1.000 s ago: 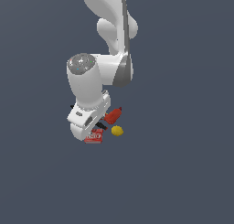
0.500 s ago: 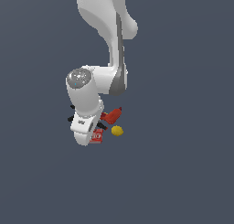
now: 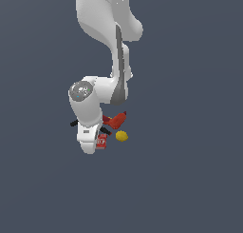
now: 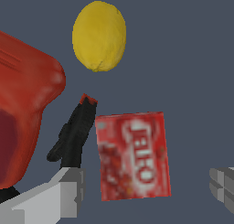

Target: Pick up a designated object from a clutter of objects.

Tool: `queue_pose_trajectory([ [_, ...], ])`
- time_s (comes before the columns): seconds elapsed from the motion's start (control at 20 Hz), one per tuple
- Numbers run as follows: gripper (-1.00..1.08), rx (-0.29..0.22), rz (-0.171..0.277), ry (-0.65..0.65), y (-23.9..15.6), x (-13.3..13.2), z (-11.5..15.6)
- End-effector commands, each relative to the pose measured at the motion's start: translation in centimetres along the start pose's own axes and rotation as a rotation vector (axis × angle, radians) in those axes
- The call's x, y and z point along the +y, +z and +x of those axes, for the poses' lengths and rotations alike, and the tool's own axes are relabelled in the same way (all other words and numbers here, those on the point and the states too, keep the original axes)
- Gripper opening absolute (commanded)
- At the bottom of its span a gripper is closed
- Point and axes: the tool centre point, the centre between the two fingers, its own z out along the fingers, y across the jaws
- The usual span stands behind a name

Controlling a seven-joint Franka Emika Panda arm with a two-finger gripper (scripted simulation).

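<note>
The red box [image 4: 134, 157] with white lettering lies flat on the grey floor. It sits between the two grey fingers of my gripper [image 4: 146, 186], which is open and empty. One finger [image 4: 59, 195] is beside the box's edge; the other finger [image 4: 223, 184] stands well off its far edge. In the exterior view the white hand [image 3: 88, 134] is low over the clutter, with the red box [image 3: 101, 141] showing at its lower side. The fingertips are hidden there.
A yellow lemon [image 4: 99, 35] [image 3: 122, 136] lies beyond the box. A red drill-like tool [image 4: 23, 118] [image 3: 115, 119] is close beside one finger. A small black piece [image 4: 75, 134] lies between the drill and the box. A black clamp end [image 3: 73, 123] sticks out behind the hand.
The arm has swung down and turned. The hand now sits lower over the clutter, right beside the red box. The objects have not moved.
</note>
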Motion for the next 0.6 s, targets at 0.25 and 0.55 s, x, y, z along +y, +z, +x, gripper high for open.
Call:
queue_pose_trajectory([
  [0.25,1.0,0.001,0.004,-0.071,1.33,-0.27,-0.44],
  [0.55,1.0,-0.001,-0.008,-0.077,0.94,0.13,-0.55],
])
